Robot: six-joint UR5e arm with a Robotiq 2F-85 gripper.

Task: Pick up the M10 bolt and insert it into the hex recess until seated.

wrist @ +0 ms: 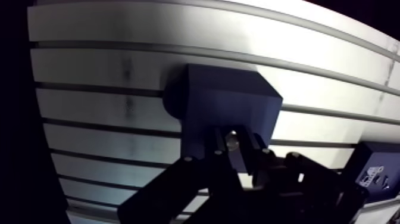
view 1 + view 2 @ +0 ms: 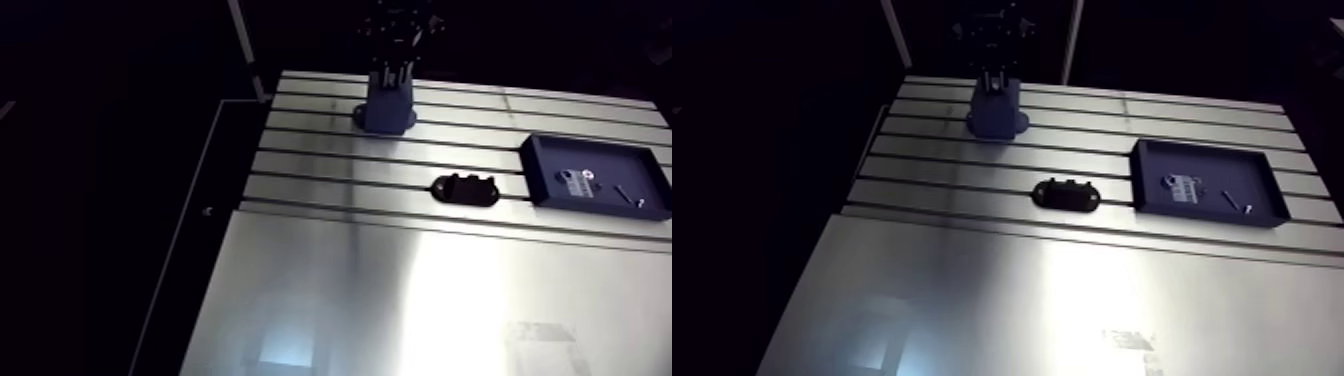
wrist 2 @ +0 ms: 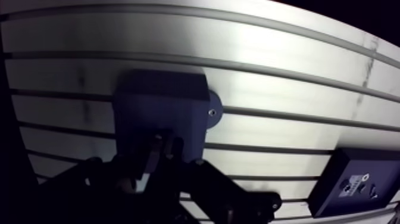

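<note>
1. The hand (image 1: 233, 137) hangs at the far side of the tabletop (image 2: 400, 300), right over a dark blue block (image 1: 232, 95) that stands upright on a round foot.
2. Its two fingers stand narrow, and a small pale glint of metal sits pinched between the tips. I take this to be the bolt (image 1: 232, 142), so the hand seems closed on it.
3. What the coming move turns on is that the bolt lies straight above the block's top face, touching it or just off it, I cannot tell which. The way to go looks to be straight down, along the hand's own line.
4. The bolt's long axis cannot be read. Only a bright spot shows, and the fingers cover the rest.
5. The hex recess itself is hidden — the fingers and the block's front edge cover the place where it should be, so how far the bolt has gone in cannot be judged.
6. Well apart from the hand stand a black oval piece (image 2: 464, 188) and a dark tray (image 2: 600, 212) holding a slim pin (image 2: 623, 194) — too small to tell what it is.
</note>
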